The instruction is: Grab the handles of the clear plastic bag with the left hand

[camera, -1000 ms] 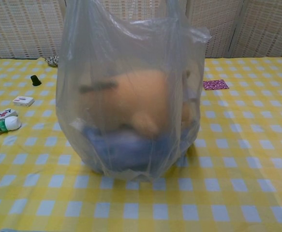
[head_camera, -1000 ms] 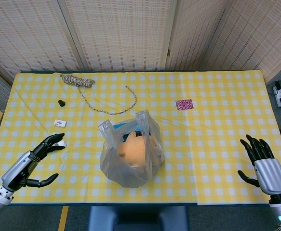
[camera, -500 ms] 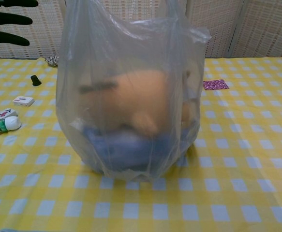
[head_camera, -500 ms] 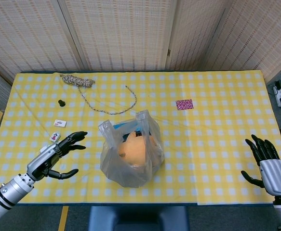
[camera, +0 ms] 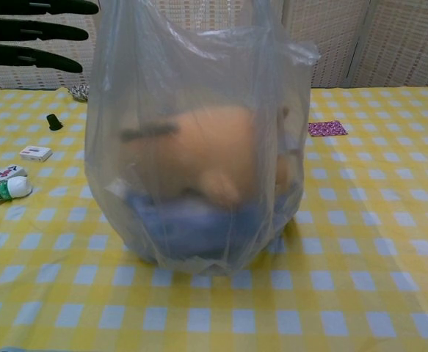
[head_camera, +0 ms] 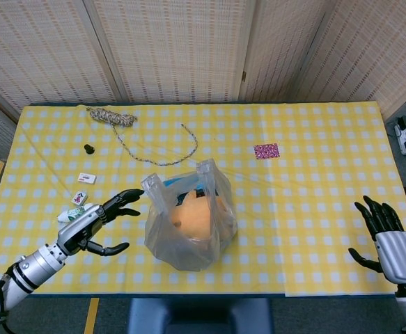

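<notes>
A clear plastic bag (head_camera: pixel 190 223) holding an orange plush shape stands at lower centre of the yellow checked tablecloth (head_camera: pixel 314 153), near the front edge, with bare cloth stretching to its right. Its two handles (head_camera: pixel 206 168) stand upright at the top; the chest view cuts them off. The left hand (head_camera: pixel 98 221), at lower left, hovers just beside the bag with fingers spread, holding nothing. The right hand (head_camera: pixel 387 240), at lower right above the table's front right corner, is likewise spread and empty.
</notes>
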Controlling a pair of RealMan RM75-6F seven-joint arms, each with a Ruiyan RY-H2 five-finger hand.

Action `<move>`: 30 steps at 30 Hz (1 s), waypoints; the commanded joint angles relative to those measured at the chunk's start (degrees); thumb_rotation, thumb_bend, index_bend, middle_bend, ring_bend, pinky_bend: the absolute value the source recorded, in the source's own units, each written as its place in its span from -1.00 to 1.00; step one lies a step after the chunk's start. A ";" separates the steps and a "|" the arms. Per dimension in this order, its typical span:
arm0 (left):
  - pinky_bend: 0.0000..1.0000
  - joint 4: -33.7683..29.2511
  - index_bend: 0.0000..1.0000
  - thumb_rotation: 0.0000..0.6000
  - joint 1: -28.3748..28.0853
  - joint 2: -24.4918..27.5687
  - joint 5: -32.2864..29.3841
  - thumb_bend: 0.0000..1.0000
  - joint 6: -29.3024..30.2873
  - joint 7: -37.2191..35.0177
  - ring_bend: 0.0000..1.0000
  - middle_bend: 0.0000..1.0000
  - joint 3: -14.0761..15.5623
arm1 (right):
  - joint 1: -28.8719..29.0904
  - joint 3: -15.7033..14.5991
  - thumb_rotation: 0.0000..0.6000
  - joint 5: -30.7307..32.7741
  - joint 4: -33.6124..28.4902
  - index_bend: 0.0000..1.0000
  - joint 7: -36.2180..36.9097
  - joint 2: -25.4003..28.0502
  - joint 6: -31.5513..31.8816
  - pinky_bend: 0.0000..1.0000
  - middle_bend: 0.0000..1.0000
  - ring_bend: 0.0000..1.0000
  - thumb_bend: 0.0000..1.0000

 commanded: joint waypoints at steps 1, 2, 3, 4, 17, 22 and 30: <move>-0.58 0.18 -0.90 1.00 -0.61 -0.31 0.16 -0.33 -0.17 -0.55 -0.93 -0.88 -0.17 | 0.12 0.00 1.00 0.09 0.09 -1.00 0.05 -0.08 -0.27 -1.00 -1.00 -1.00 -0.49; -0.58 0.15 -0.90 1.00 -0.81 -0.39 0.26 -0.33 -0.23 -0.79 -0.93 -0.88 -0.18 | 0.15 0.01 1.00 0.19 0.14 -1.00 0.09 -0.09 -0.37 -1.00 -1.00 -1.00 -0.49; -0.58 0.15 -0.90 1.00 -1.01 -0.60 0.44 -0.33 -0.24 -0.77 -0.92 -0.88 -0.17 | 0.20 0.05 1.00 0.34 0.19 -1.00 0.11 -0.11 -0.52 -1.00 -1.00 -1.00 -0.49; -0.57 0.13 -0.90 1.00 -1.17 -0.79 0.59 -0.33 -0.29 -0.69 -0.92 -0.88 -0.14 | 0.27 0.08 1.00 0.44 0.22 -1.00 0.11 -0.12 -0.67 -1.00 -1.00 -1.00 -0.49; -0.52 1.93 -0.86 1.00 -4.50 -4.27 -0.47 -0.34 -1.85 0.32 -0.87 -0.87 -1.49 | 0.52 0.10 1.00 0.97 0.38 -1.00 1.16 0.28 -1.48 -1.00 -1.00 -1.00 -0.49; -0.51 1.86 -0.86 1.00 -5.25 -4.58 -0.94 -0.34 -2.32 0.75 -0.86 -0.87 -1.60 | 0.51 0.10 1.00 1.15 0.48 -1.00 1.50 0.42 -1.61 -1.00 -1.00 -1.00 -0.49; -0.49 0.97 -0.86 1.00 -6.06 -4.07 -0.84 -0.34 -1.86 0.08 -0.84 -0.86 -1.80 | 0.30 -0.07 1.00 0.75 0.33 -1.00 1.77 0.55 -1.16 -1.00 -1.00 -1.00 -0.49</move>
